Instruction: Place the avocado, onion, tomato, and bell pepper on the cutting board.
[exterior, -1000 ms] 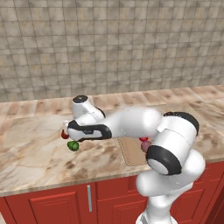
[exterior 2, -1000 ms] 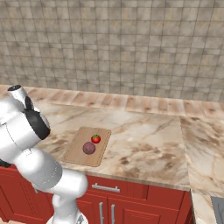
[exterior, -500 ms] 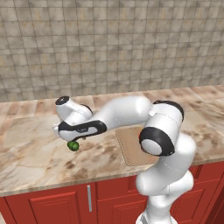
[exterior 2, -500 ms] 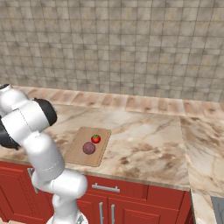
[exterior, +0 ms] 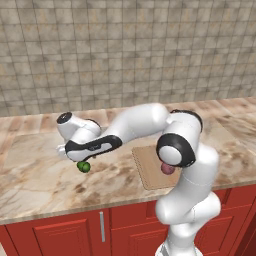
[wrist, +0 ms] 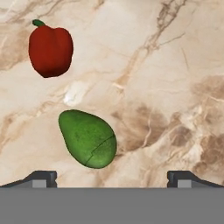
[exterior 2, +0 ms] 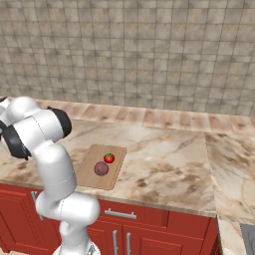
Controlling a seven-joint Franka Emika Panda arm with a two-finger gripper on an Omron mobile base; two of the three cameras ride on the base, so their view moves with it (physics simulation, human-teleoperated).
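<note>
no readable text showing anywhere, no labels, no brand names, no numbers, no signs on anything

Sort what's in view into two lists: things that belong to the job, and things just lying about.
Belongs to the job:
- avocado, on the counter
- bell pepper, on the counter beside it
- tomato, on the board
- onion, on the board
- cutting board
- gripper, open above the avocado

Just lying about:
- nothing loose; only the marble counter and red cabinets
</note>
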